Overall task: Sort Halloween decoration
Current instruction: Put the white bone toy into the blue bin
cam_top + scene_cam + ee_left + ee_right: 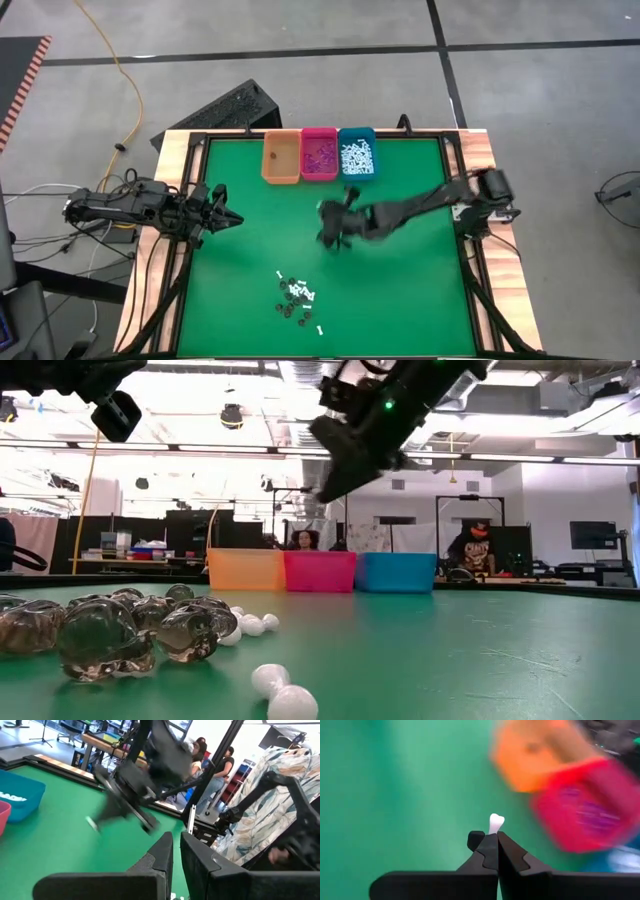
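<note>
A heap of Halloween decoration [298, 292], tiny white sticks and dark bits, lies on the green mat near the front edge. In the low view it shows as dark glassy pieces [110, 630] and white sticks [280, 695]. My right gripper [330, 230] hangs blurred above the mat's middle, shut on one white bone-shaped stick [495, 822]. The three bins lie ahead of it in the right wrist view. My left gripper [232, 219] waits at the table's left edge, shut on nothing. My right gripper pinches the white stick's lower end [493, 833] between its two fingertips. The stick's knobbed free end sticks out past the tips along the fingers. The fingers slant downward, and the stick is lifted clear of the mat.
Three bins stand side by side at the mat's far edge: orange [281, 157], pink [319, 153] with purple bits, teal [356, 152] with white sticks. A dark frame rims the mat. People sit in the room beyond the table [478, 545].
</note>
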Robot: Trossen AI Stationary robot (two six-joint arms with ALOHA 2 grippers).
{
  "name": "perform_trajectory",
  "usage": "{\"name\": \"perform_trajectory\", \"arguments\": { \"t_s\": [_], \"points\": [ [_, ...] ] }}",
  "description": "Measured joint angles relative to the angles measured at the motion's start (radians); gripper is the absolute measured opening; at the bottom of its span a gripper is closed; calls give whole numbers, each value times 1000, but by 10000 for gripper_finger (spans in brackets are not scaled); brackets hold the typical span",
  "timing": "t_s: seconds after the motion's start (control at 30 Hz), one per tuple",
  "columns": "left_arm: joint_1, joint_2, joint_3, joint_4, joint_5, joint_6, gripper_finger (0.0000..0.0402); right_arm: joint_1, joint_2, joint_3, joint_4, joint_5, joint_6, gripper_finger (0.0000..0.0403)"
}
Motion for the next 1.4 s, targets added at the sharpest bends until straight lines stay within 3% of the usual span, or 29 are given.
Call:
{"name": "perform_trajectory", "arguments": {
  "t_s": [0.23, 0.37, 0.53, 0.8, 0.97, 1.07, 1.23, 1.4],
  "points": [
    [0, 0, 0, 0, 1, 2, 25, -265, -217, -62, -160, 8, -78, 20],
    [0, 0, 0, 0, 1, 3, 25, -435, -268, -101, -179, -19, -84, 21],
    [0, 0, 0, 0, 1, 2, 25, -588, -242, -101, -134, -284, -124, 37],
    [0, 0, 0, 0, 9, -21, 25, -709, -164, -102, -180, -503, -18, 124],
    [0, 0, 0, 0, 10, -27, 25, -694, -159, -102, -180, -530, 4, 189],
    [0, 0, 0, 0, 14, -27, 25, -631, -164, -102, -162, -552, -7, 204],
    [0, 0, 0, 0, 9, -15, 25, -396, -136, -101, -79, -568, 4, 198],
    [0, 0, 0, -1, 4, -1, 25, -142, -9, -100, 168, -466, 62, 185]
  ]
}}
